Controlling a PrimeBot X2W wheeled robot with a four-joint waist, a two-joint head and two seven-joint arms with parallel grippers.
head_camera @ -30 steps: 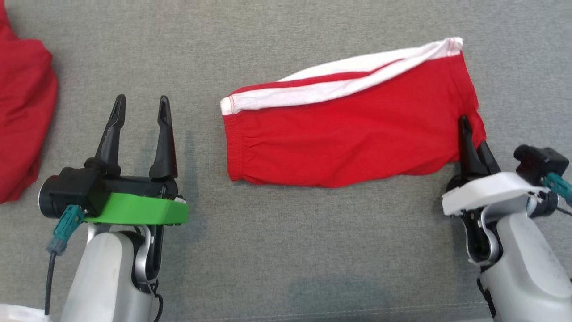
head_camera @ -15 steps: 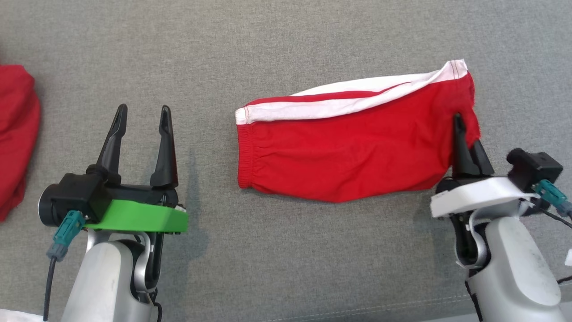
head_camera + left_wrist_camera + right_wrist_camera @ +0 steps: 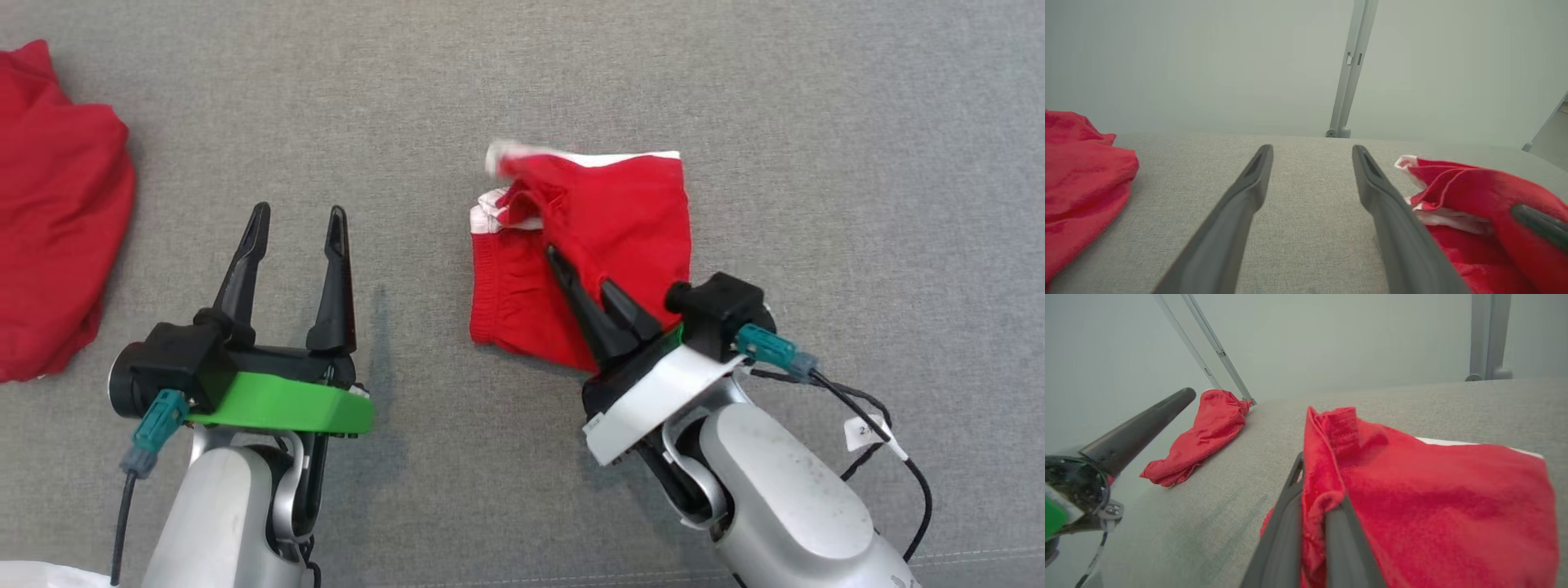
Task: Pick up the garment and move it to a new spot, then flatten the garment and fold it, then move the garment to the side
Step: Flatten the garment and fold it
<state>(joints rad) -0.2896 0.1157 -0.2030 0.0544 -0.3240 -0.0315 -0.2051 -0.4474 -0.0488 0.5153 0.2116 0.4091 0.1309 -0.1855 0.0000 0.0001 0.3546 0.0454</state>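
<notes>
**Right pincer [image 3: 578,269] grips the red garment [image 3: 629,212]**

It is shut tight on one edge of the cloth and holds that edge over the rest, toward the left. The garment lies in the middle of the counter [image 3: 816,163], doubled up and nearly square. The left pincer [image 3: 299,211] is wide open and empty, beside it on the left, not touching. Two pincers, one garment, one other red cloth [image 3: 57,204] far left.

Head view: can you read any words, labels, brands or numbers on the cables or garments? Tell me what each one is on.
On the small white paper tag hanging from the thin black cable at lower right: a dark mark, too small to read.
On the red fabric shorts with a white side stripe: no print or label visible.
On the crumpled red cloth at far left: none.
</notes>
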